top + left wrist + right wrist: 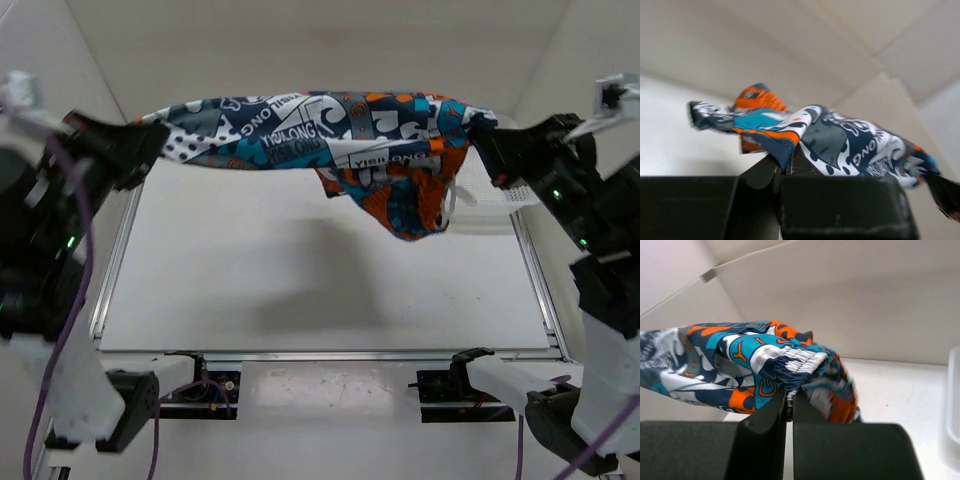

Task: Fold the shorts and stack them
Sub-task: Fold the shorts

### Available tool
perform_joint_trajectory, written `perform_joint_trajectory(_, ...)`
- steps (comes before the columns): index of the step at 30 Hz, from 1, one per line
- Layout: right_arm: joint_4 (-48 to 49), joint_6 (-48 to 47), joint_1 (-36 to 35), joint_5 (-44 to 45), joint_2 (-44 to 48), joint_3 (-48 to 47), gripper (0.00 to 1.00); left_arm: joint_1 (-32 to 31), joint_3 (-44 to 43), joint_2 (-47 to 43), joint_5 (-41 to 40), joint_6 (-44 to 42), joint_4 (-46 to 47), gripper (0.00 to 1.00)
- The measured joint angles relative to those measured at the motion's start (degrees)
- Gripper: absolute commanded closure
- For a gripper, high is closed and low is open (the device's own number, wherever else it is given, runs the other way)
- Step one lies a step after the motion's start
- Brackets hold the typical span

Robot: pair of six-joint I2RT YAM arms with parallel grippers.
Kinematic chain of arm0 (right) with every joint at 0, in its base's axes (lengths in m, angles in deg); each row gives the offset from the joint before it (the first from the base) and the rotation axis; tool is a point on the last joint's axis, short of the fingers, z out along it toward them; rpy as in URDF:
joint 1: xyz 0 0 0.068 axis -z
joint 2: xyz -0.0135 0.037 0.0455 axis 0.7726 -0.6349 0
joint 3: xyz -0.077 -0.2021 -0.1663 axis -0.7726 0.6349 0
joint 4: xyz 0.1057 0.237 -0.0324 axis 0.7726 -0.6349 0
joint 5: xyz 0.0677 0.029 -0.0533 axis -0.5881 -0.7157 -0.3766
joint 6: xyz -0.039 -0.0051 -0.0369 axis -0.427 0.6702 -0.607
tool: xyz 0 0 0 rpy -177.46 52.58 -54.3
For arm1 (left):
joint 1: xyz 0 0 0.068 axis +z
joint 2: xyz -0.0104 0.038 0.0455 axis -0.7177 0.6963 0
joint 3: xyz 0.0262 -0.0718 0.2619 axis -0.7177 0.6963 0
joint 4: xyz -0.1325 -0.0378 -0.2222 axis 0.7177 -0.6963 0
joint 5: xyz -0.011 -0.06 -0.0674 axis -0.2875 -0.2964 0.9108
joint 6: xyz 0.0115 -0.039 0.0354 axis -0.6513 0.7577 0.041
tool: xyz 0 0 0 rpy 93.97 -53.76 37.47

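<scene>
White matte table (300,300) between plain pale walls (300,50). Soft, crumpled printed shorts (330,135) span the upper frame, ends pinched tight in the left gripper (155,145) and right gripper (487,138).

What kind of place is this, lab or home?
Probably a lab test cell: bare white walls box in a white table with metal rails; the left gripper and right gripper hold the shorts aloft.

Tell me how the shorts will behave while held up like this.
Floppy, likely: the shorts sag between the left gripper and right gripper, one bunch hanging lower at the right. Probably light, since small pinches at each end carry them. The gathered waistband may resist slipping.
</scene>
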Motion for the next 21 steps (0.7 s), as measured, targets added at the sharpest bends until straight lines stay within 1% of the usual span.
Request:
perform_joint_trajectory(3,-2.7,-1.3,0.0,-4.6,3.5,-2.1,1.00,0.0,-5.6,-6.9,0.9,0.2,-0.3,0.90)
perform_joint_trajectory(6,-4.4,-1.9,-0.1,-9.3,5.8,-2.9,1.00,0.0,-11.3,-9.2,1.2,0.2,-1.1,0.90)
perform_joint_trajectory(9,-6.4,-2.3,-0.1,-11.8,7.7,-3.0,1.00,0.2,-11.7,-10.5,1.2,0.1,-1.9,0.90)
perform_joint_trajectory(12,-8.5,-2.6,0.0,-12.2,8.8,-3.1,1.00,0.4,-7.5,-11.3,1.1,0.0,-1.8,0.90)
perform_joint_trajectory(15,-10.4,-2.8,0.1,-10.8,8.8,-1.3,1.00,0.4,-0.2,-11.5,0.9,-0.3,-0.7,0.90)
perform_joint_trajectory(19,-11.3,-2.8,0.3,-8.5,7.3,7.6,1.00,0.4,11.3,-9.2,0.3,-1.1,1.9,0.90)
perform_joint_trajectory(21,-10.5,-2.9,0.4,-7.2,4.6,13.2,1.00,0.4,15.3,-5.4,-0.2,-1.8,3.1,0.90)
